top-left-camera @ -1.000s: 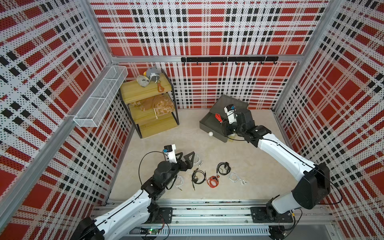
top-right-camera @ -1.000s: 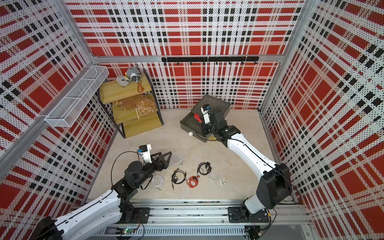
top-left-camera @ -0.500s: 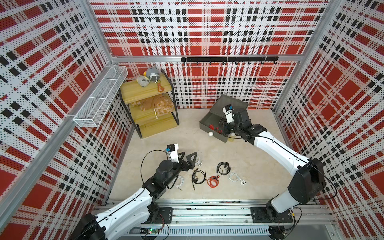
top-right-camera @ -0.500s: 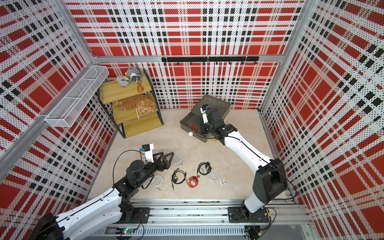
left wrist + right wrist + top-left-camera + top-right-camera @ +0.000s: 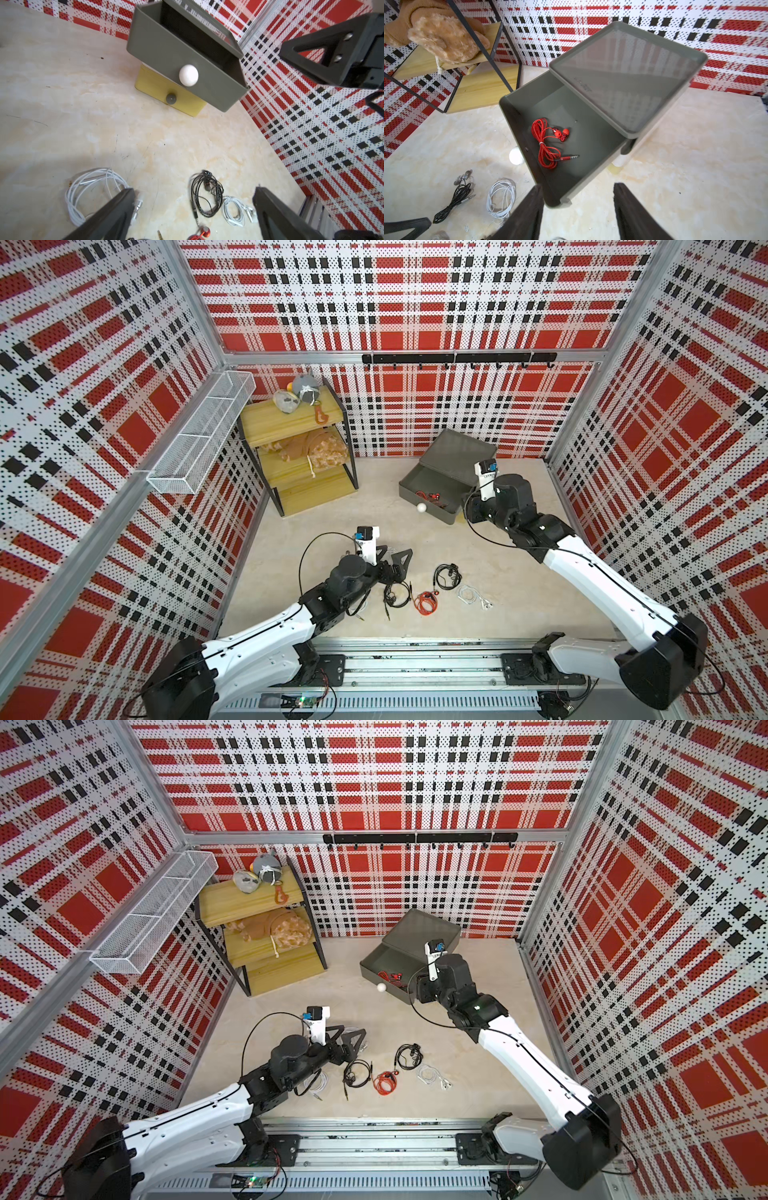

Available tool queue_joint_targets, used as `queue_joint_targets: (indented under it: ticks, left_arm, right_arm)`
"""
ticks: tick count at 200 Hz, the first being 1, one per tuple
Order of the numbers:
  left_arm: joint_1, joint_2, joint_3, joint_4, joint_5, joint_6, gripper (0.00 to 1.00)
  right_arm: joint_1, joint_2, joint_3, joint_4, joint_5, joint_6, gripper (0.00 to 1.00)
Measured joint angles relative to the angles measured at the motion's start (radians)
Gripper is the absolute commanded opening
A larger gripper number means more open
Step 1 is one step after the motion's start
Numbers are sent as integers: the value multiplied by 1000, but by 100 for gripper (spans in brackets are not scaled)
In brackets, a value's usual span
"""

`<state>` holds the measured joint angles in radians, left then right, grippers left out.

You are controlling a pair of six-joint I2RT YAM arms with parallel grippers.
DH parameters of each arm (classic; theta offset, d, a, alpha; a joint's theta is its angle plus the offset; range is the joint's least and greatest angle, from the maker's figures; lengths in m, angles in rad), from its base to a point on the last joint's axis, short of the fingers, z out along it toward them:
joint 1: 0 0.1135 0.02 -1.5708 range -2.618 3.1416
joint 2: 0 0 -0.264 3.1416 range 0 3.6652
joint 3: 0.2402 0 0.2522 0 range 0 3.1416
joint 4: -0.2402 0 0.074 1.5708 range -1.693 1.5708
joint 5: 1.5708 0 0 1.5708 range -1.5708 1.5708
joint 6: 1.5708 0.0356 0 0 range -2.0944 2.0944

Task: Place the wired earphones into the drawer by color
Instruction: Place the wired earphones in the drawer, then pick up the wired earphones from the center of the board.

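Spreading across the whole cell, the pale marbled desk (image 5: pixel 332 514) carries everything, and a yellow shelf rack (image 5: pixel 297 456) stands at its far corner against the plaid wall. Right of the rack sits the drawer cabinet (image 5: pixel 459 454). Its dark grey top drawer (image 5: pixel 517 124) is pulled out toward the arms, while the mustard yellow bottom drawer (image 5: pixel 153 83) is closed beneath it. The right pincer (image 5: pixel 577 209) hangs just over the near corner of the open drawer, jaws apart with nothing between them. The left pincer (image 5: pixel 193 216) hovers low over the near side of the desk, jaws spread wide and empty, with loose bundles under and ahead of it. One set of red wired earphones (image 5: pixel 548 145) lies coiled on the floor of the grey drawer, earbuds and jack plug showing. The others lie on the desk in a loose row between the arms. In a top view a black bundle (image 5: pixel 397 595) is nearest the left pincer, then come a red bundle (image 5: pixel 426 602), a second black bundle (image 5: pixel 446 576) a little farther back, and a white bundle (image 5: pixel 471 595) at the right end. A second white bundle (image 5: pixel 93 191) lies just beside one finger of the left pincer in the left wrist view. A white ball knob (image 5: pixel 188 75) sits on the grey drawer's front, and a grey knob (image 5: pixel 171 98) on the yellow one.
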<state>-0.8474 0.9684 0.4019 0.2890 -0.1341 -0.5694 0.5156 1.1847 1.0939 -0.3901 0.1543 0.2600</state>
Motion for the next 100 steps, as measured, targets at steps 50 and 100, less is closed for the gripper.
queue_joint_targets:
  ticks: [50,100]
  left_arm:
    - [-94,71,74,-107,-61,-15,91]
    - [-173,152,148,-220,-121,-74,83]
  right_arm:
    - [0,-199,-229,37,107,18,66]
    - [0,-304,-452,129,184,8,67]
